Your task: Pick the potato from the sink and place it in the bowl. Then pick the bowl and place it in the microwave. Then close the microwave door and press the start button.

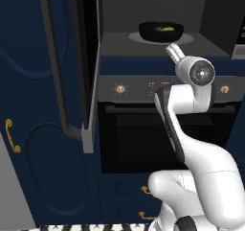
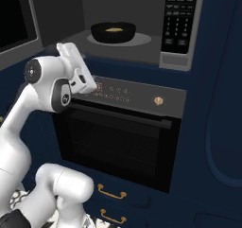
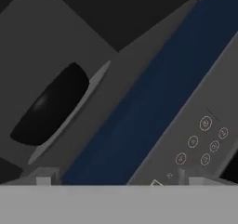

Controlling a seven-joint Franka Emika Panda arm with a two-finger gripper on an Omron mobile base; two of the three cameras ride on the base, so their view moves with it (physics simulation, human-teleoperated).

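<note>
a: navy cabinets, item one. microwave [image 2: 142,28] cavity set above the oven [image 2: 123,137]. bowl [image 1: 161,31] sits inside on the turntable [image 1: 186,38], potato [image 1: 167,29] showing as a pale patch in it.

b: door [image 1: 72,67]?

a: swung wide open to the left, edge toward us, bar handle [image 1: 56,72] running down its outer face. keypad [image 2: 178,19] on the right of the cavity.

b: gripper [image 2: 90,86]?

a: low in front of the oven's control strip, below the cavity lip, clear of the bowl. holding nothing, by the look. the fingers stand far apart, open, as the hand view shows.

b: risks, listed.

a: one: the door is well to the left of the hand, so a long sweep is needed; the elbow could catch the door's edge and push it further open. two: a push near the hinge would likely slip or stall; better out by the free edge. three: slamming may jolt the bowl. four: the start key is small, so a wrong button is likely if the tip lands off-centre.
</note>
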